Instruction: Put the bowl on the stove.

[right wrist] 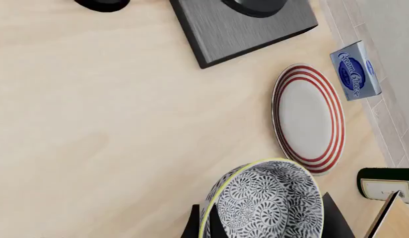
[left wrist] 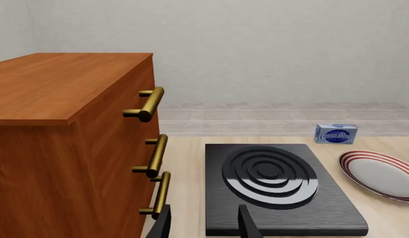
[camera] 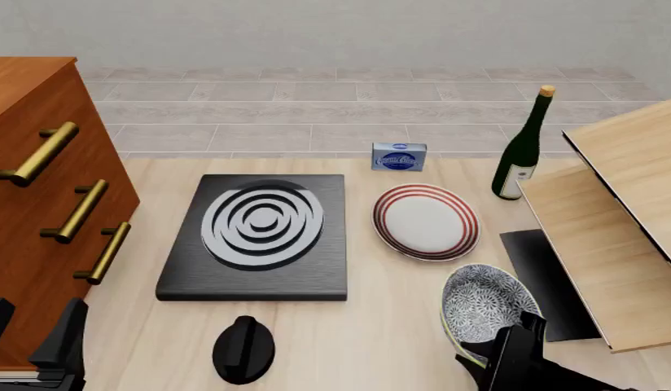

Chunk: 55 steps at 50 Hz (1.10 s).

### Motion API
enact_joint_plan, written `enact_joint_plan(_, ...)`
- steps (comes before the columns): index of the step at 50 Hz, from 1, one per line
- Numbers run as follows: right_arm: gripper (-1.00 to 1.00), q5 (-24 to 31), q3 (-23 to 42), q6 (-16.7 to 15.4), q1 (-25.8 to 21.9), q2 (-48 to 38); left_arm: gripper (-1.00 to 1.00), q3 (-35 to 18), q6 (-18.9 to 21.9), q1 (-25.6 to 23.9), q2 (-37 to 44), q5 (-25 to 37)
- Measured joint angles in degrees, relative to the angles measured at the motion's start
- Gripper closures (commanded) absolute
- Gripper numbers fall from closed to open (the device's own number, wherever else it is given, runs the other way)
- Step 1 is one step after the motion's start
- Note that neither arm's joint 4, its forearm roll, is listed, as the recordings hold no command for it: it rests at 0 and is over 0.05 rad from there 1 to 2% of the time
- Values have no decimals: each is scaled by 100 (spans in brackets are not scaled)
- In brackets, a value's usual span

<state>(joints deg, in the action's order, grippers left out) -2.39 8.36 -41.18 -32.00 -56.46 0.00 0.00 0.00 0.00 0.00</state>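
The speckled blue-grey bowl (camera: 485, 303) hangs tilted near the table's front right, just in front of the plate. My right gripper (camera: 511, 352) is shut on the bowl, a finger on either side of its lower part. In the right wrist view the bowl (right wrist: 267, 203) fills the space between the fingers of that gripper (right wrist: 264, 225). The black stove (camera: 260, 228) with silver burner rings lies left of centre, nothing on it. My left gripper (camera: 32, 346) stands open and empty at the front left, beside the drawer unit. Its fingers (left wrist: 247, 225) point toward the stove (left wrist: 323, 208).
A wooden drawer unit (camera: 32, 204) with brass handles stands at the left. A red-ringed plate (camera: 426, 221), a black knob (camera: 244, 349), a blue box (camera: 400, 156) and a green bottle (camera: 523, 155) are on the table. Wooden boards (camera: 612, 220) overhang a dark mat (camera: 537, 269) at the right.
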Motion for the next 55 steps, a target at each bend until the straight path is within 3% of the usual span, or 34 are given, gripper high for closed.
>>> enact_joint_plan(19,100,491,881,-63,-682,-205,-100,0,0,0,0,0)
enact_joint_plan(42,100,1442,2652,-99,-1271,-1269,-100,0,0,0,0,0)
enact_joint_plan(55,100,1927,3751,100,-1553,-2110,-100,0,0,0,0,0)
